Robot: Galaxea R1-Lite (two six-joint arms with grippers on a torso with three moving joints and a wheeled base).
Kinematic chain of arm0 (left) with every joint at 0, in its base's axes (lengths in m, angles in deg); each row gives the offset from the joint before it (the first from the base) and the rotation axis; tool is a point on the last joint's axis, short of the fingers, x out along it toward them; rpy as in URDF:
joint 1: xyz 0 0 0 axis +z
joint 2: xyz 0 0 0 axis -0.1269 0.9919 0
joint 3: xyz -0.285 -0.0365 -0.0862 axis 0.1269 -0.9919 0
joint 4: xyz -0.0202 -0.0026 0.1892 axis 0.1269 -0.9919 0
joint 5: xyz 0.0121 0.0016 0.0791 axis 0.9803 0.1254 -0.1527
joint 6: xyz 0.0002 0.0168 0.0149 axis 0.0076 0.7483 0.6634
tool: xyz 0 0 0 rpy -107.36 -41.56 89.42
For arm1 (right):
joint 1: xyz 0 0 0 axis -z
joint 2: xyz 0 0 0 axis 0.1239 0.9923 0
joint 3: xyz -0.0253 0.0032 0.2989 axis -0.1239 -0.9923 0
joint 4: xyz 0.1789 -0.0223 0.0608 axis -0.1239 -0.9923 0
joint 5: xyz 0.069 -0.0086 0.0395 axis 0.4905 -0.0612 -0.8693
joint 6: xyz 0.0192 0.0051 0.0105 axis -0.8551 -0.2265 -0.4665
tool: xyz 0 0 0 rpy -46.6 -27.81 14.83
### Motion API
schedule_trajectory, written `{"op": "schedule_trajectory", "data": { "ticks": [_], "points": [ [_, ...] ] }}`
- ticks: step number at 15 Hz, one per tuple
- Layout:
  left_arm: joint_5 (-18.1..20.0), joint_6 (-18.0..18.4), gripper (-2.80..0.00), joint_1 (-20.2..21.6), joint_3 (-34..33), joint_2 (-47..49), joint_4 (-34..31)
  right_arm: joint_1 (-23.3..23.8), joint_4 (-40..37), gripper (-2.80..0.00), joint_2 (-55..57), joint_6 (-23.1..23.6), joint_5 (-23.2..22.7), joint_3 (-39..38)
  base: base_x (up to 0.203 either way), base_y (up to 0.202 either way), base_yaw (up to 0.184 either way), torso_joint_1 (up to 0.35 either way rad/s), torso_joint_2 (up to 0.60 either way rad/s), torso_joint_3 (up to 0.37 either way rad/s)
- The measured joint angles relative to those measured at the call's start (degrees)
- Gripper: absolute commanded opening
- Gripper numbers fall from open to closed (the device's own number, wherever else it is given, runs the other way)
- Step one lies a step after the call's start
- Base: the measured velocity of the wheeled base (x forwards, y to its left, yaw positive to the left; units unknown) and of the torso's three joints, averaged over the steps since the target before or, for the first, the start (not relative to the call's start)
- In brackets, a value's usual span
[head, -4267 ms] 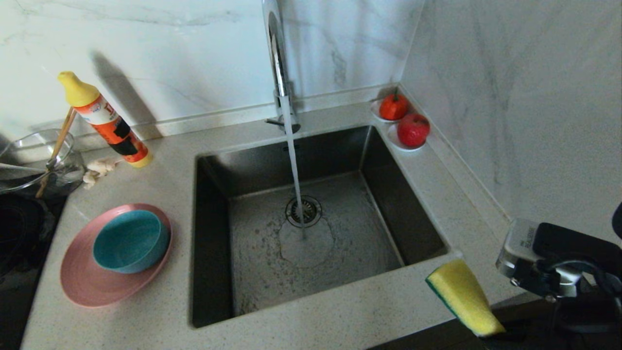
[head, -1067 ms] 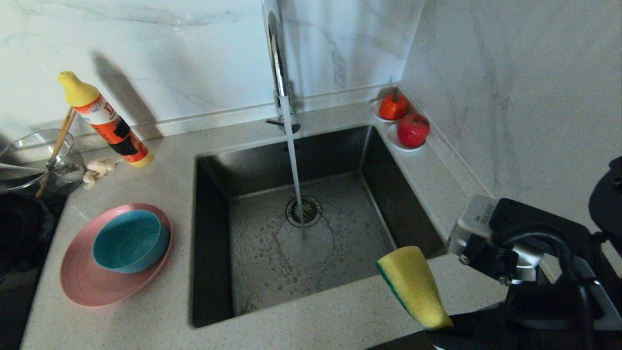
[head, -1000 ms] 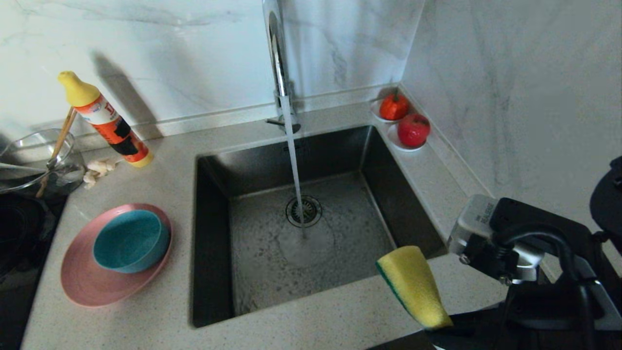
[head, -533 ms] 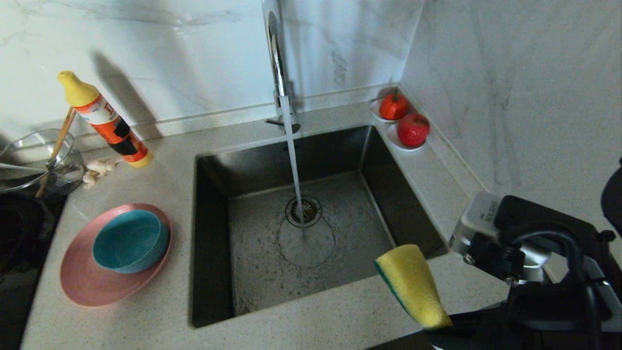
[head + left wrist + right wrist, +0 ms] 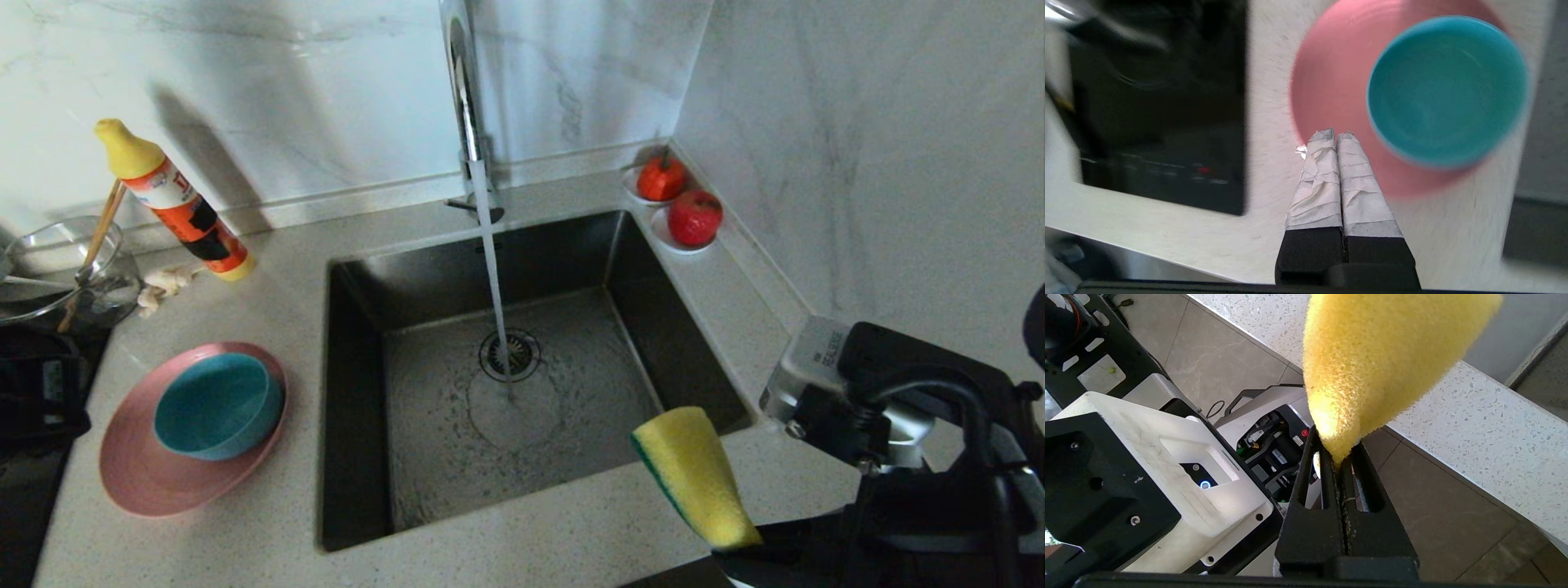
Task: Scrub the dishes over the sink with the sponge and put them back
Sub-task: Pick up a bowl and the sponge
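So I've got the sponge (image 5: pixel 1392 355) pinched by one end in the right gripper (image 5: pixel 1341 457), hanging over the front counter edge by the sink's (image 5: pixel 359 408) near right corner. Tap (image 5: pixel 465 106) is running straight onto the drain, so the wash side is ready.

Left gripper (image 5: pixel 1337 141) is clenched on nothing, fingers pressed flat together, sitting above the near rim of the pink plate (image 5: pixel 1327 90). The teal bowl (image 5: pixel 1447 90) sits inside that plate, left of the sink on the counter. Chopsticks (image 5: pixel 94 245) are leaning in the glass bowl (image 5: pixel 57 269) further back.

I'd call this the fetch-a-dish step. Next I need to spread those fingers and drop onto the bowl's rim, then carry it over the basin
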Motion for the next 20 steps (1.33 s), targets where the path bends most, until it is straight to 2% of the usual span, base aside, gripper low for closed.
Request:
{"op": "schedule_trajectory", "data": {
  "ticks": [6,8,9,12,15,20],
  "points": [
    [6.7,-11.1,-2.80,3.6,2.7,12.1,1.4,0.0,-0.3,-2.80,0.0,-0.1,0.0,0.0,0.000,0.000,0.000,0.000,0.00,0.000],
    [8.0,-11.9,-2.80,3.8,3.5,13.2,1.5,0.0,-0.4,-2.80,0.0,-0.1,0.0,0.0,0.000,0.000,0.000,0.000,0.00,0.000],
    [8.3,-12.1,0.00,3.8,4.1,13.4,1.5,0.1,-0.3,-2.80,-0.1,-0.1,0.0,0.0,0.000,0.000,0.000,0.000,0.00,0.000],
    [9.7,-12.9,0.00,3.8,4.8,13.6,1.5,0.1,-0.4,-2.80,-0.2,-0.1,0.0,0.0,0.000,0.000,0.000,0.000,0.00,0.000],
    [12.7,-16.2,0.00,3.9,5.5,14.0,1.4,0.1,-0.4,-2.80,-0.4,-0.1,0.1,-0.1,0.000,0.000,0.000,0.000,0.00,0.000],
    [13.5,-21.4,0.00,5.0,6.1,17.1,1.6,0.2,-0.5,-2.80,-0.9,-0.1,0.1,-0.7,0.000,0.000,0.000,0.000,0.00,0.000]
  ]
}}
